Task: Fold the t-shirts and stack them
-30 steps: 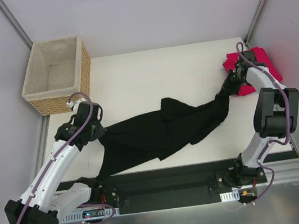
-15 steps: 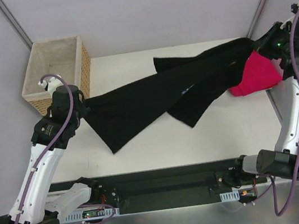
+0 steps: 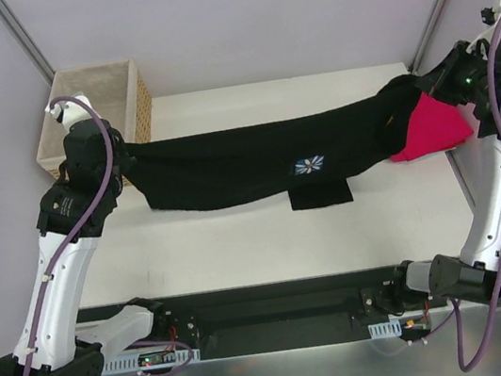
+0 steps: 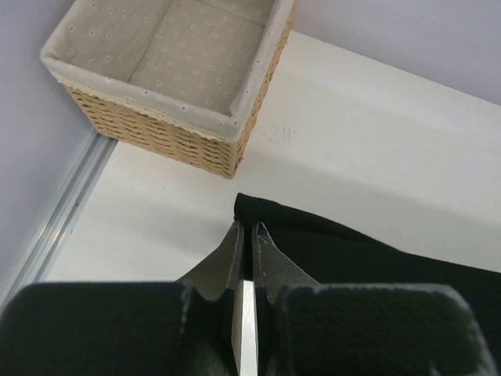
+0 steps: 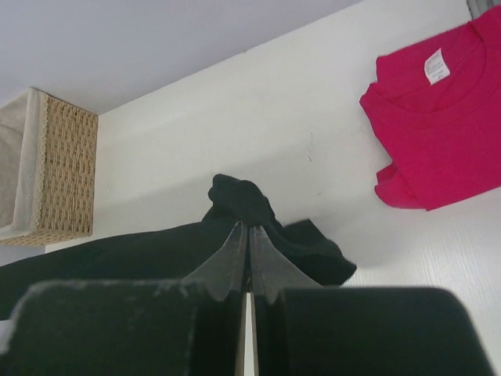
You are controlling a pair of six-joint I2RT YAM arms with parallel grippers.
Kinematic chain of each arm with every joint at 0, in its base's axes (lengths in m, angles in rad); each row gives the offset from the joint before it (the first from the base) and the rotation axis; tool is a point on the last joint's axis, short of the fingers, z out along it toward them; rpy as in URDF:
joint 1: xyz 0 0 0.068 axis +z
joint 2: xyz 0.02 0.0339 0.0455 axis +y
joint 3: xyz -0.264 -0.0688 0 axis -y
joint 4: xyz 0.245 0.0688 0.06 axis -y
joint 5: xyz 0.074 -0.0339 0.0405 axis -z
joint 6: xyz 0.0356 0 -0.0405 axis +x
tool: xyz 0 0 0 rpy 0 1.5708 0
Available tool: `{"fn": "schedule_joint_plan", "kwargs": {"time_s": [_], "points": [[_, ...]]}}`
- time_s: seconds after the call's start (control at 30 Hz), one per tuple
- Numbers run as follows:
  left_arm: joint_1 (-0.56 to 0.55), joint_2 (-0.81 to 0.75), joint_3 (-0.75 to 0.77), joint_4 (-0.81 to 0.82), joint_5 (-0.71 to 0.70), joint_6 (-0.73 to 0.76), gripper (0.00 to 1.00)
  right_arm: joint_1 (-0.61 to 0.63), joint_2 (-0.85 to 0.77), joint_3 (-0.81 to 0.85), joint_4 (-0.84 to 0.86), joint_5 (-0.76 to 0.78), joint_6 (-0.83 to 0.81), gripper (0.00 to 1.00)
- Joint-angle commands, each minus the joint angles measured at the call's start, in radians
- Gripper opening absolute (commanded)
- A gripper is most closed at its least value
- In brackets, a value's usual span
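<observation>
Black t-shirt: stretched in a long band across the middle of the surface, from 9 o'clock to 3 o'clock, with one end in each tool.
Top edge: drawn nearly straight between the two grips.
Bottom edge: sags a little. A squarish flap hangs toward 6 o'clock, just under the daisy print.
Contact with surface: I cannot tell whether the sagging edge touches it.
Left tool: jaws narrow, pinching a corner of the black t-shirt at 9 o'clock. In the left wrist view the cloth edge runs off to the right from the tips.
Right tool: jaws narrow, clamped on a bunched lump of the black t-shirt at 3 o'clock, raised above the surface.
Pinkish-red t-shirt: lies at the 3 o'clock edge of the surface. From above, the black t-shirt's right end overlaps its left side. In the right wrist view it lies flat with its neck label showing.
Wicker basket: stands at the 10 o'clock corner, just beside the left tool. Its pale dotted lining is folded over the rim.
Open room, 6 o'clock: a broad bare strip of surface lies between the shirt's bottom edge and the arm bases.
Open room, 12 o'clock: a narrower bare strip lies beyond the top edge, running up to the far edge of the surface.
Tight spots: the basket wall by the left grip, and the pinkish-red t-shirt below the right grip.
</observation>
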Motion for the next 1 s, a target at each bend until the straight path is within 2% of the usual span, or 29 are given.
{"fn": "schedule_joint_plan", "kwargs": {"time_s": [0.0, 0.1, 0.33, 0.5, 0.63, 0.97], "points": [[0.013, -0.038, 0.076, 0.035, 0.015, 0.062, 0.00, -0.009, -0.059, 0.143, 0.037, 0.010, -0.042, 0.01], [0.013, -0.072, 0.081, 0.027, 0.052, 0.069, 0.00, -0.009, -0.075, 0.186, 0.034, -0.030, -0.025, 0.01], [0.013, -0.172, 0.140, -0.017, 0.077, 0.082, 0.00, -0.009, -0.188, 0.246, -0.006, 0.042, -0.043, 0.01], [0.013, -0.181, 0.223, -0.107, 0.138, 0.075, 0.00, -0.007, -0.242, 0.276, -0.012, 0.070, -0.033, 0.01], [0.013, -0.175, 0.222, -0.128, 0.157, 0.066, 0.00, -0.007, -0.251, 0.290, -0.017, 0.091, -0.036, 0.01], [0.013, -0.066, 0.044, -0.106, 0.187, 0.036, 0.00, -0.009, -0.182, 0.028, -0.034, 0.154, -0.045, 0.01]]}}
